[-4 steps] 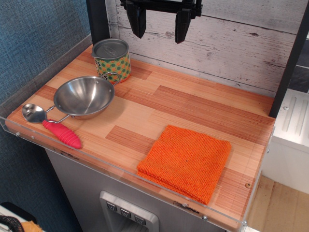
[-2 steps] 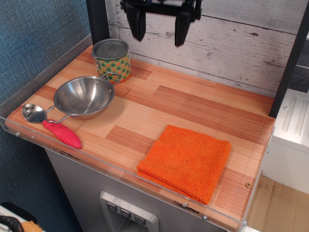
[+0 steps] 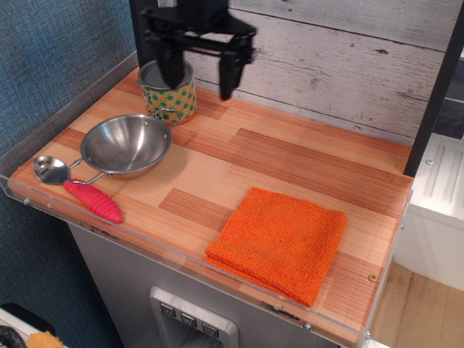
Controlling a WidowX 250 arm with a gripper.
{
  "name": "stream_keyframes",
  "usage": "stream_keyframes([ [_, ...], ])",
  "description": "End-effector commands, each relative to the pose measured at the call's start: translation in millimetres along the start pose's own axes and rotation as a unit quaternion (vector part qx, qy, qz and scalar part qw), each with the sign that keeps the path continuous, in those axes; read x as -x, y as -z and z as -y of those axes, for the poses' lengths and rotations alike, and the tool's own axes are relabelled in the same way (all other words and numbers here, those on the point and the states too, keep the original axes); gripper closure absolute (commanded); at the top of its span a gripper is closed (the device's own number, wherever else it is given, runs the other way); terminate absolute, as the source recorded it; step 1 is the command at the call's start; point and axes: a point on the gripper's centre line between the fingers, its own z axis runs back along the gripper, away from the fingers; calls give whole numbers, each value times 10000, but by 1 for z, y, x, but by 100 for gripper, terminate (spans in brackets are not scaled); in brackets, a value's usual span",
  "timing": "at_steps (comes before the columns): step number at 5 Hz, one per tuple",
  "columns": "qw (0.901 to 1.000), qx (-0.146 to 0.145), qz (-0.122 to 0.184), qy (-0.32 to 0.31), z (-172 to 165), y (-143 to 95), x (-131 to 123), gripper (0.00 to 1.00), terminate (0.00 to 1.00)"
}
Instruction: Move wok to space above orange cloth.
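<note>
You have the wok (image 3: pixel 126 144) at the table's (image 3: pixel 290 156) left, can (image 3: pixel 169 94) behind it, spoon (image 3: pixel 76 187) before it, cloth (image 3: pixel 279 243) front right.

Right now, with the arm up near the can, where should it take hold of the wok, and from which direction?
Best bet is the wok rim, from straight above, one jaw inside the bowl and one outside. It sits upright and open. The right-hand rim looks freest: the spoon lies by the near-left handle and the can by the far one. The gripper hangs open.
</note>
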Motion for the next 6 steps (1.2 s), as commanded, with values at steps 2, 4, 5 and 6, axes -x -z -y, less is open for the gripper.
stream_keyframes([
  [2,9972,-728,-83,-129,-37,39,13,0,0],
  [4,9953,-911,-249,-223,-44,65,19,0,0],
  [5,9945,-984,-217,-275,-44,73,16,0,0],
  [6,9939,-1014,-308,-317,-47,80,15,0,0],
])
